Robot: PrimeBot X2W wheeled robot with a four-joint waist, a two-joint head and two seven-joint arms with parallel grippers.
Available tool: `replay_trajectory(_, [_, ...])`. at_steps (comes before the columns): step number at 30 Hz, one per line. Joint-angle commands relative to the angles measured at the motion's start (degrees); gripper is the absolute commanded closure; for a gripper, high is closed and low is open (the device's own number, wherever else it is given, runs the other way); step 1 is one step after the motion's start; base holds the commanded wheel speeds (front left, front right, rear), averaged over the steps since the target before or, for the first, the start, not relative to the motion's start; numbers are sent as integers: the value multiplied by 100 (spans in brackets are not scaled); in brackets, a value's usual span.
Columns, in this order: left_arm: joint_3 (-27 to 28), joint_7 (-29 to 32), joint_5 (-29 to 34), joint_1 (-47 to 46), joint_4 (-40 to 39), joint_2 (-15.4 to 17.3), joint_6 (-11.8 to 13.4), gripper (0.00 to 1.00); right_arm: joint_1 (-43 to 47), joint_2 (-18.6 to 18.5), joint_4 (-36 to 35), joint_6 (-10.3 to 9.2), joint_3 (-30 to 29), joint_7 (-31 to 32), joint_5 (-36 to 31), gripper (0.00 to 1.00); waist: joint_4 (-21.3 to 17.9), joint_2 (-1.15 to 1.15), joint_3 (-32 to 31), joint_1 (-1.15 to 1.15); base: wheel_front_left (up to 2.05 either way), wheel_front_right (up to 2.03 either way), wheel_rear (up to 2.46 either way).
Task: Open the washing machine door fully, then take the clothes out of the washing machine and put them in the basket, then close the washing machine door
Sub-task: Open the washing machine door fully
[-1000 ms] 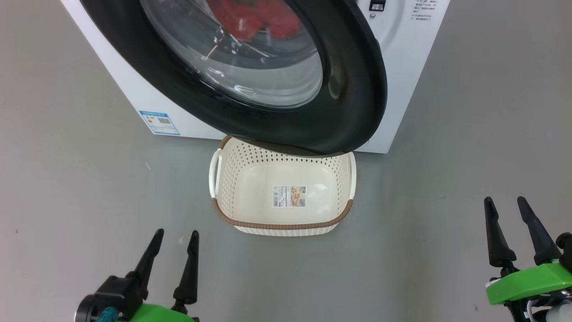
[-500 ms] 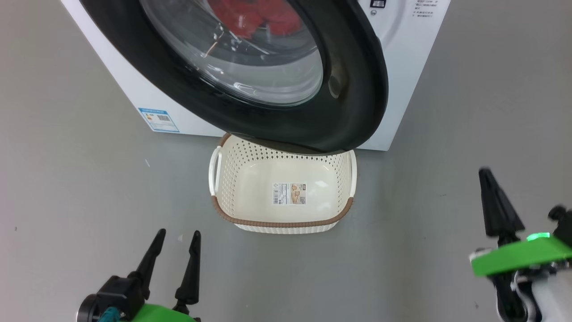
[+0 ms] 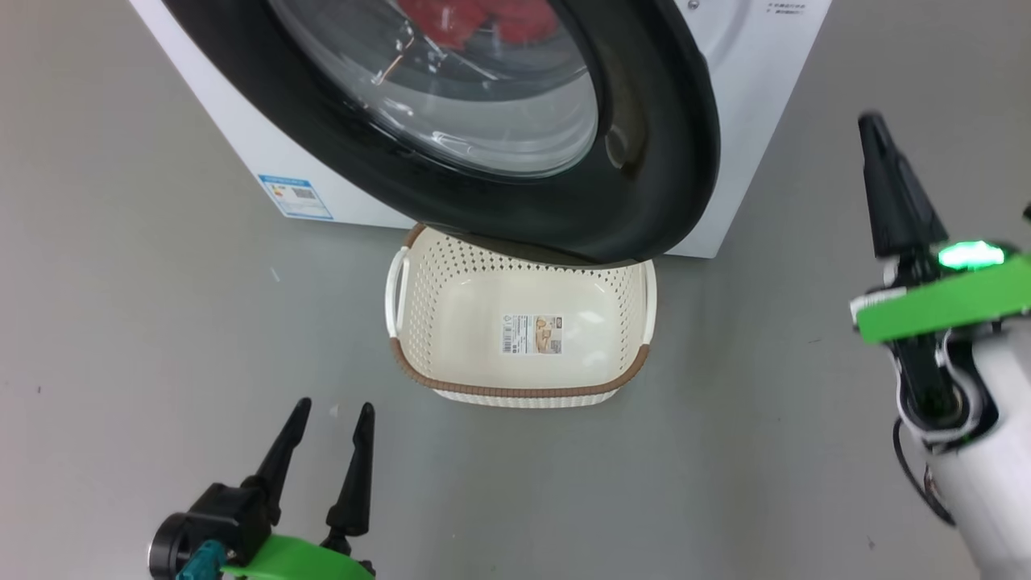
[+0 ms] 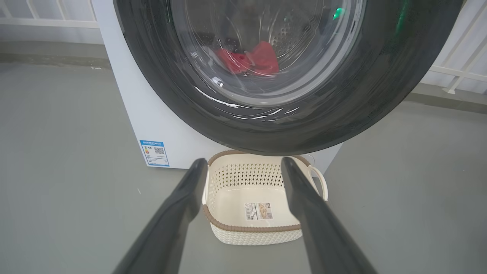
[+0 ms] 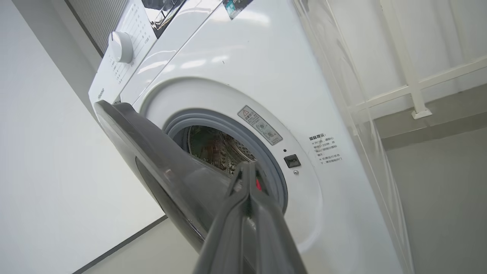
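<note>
I see my right gripper [image 3: 872, 127] pinched shut and empty beside the part-open washing machine door [image 3: 652, 161]. My left gripper [image 3: 334, 404] is spread wide near the basket [image 3: 515, 392]. The clothes [image 4: 249, 61] seem to lie inside.

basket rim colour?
Brown, woven-look band along the rim of the cream basket. It shows best in the head view.

Only "温馨提示" can be read, printed on the washing machine [image 5: 266, 57] right of the right gripper [image 5: 249, 167]. Warning-triangle sticker [image 5: 260, 125] above its tips, blue QR label [image 4: 154, 152] left of the left gripper [image 4: 239, 163]: too tiny.
</note>
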Motion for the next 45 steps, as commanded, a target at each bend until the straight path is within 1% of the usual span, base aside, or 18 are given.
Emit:
replay_trajectory(1, [156,-52,-43,-142,-144,86,-22,0,-223,-81,-94,35,182,-36,161,100,41,0,56,0,0,0,0])
replay_trajectory(10, [0,-52,-156,-284,-130,86,13,0,-1361,-591,320,35,1253,78,1298,100,220,0,247,0,0,0,0])
replay_trajectory(13, [-46,-52,-183,-329,-122,86,20,0,-1631,-701,440,35,1471,226,1737,100,280,0,303,0,0,0,0])
replay_trajectory(16, [-85,-52,-205,-366,-120,86,28,0,-1857,-785,544,35,1587,515,2270,100,326,0,349,0,0,0,0])
replay_trajectory(17, [-95,-52,-211,-374,-119,86,31,0,-1928,-815,564,35,1613,637,2444,100,338,0,361,0,0,0,0])
replay_trajectory(18, [-95,-52,-211,-374,-119,86,31,0,-1928,-815,564,35,1613,637,2444,100,338,0,361,0,0,0,0])
replay_trajectory(20, [-115,-52,-219,-387,-115,86,36,0,-2054,-881,596,35,1682,945,2762,100,362,0,386,0,0,0,0])
replay_trajectory(25, [-167,-52,-226,-431,-93,86,43,0,-2330,-987,658,35,1639,1569,3426,100,405,0,446,0,0,0,0])
replay_trajectory(32, [-207,-52,-235,-454,-90,86,41,0,-2539,-969,983,35,1486,2644,4193,100,436,0,474,0,0,0,0])
replay_trajectory(35, [-219,-52,-237,-445,-90,86,41,0,-2598,-951,1161,35,1471,3077,4343,100,442,0,474,0,0,0,0])
replay_trajectory(38, [-229,-52,-246,-436,-92,86,45,0,-2624,-906,1269,35,1439,3377,4424,100,449,0,466,0,0,0,0])
replay_trajectory(45, [-244,-52,-268,-439,-101,86,44,0,-2607,-812,1411,35,1396,3879,4461,100,463,0,458,0,0,0,0])
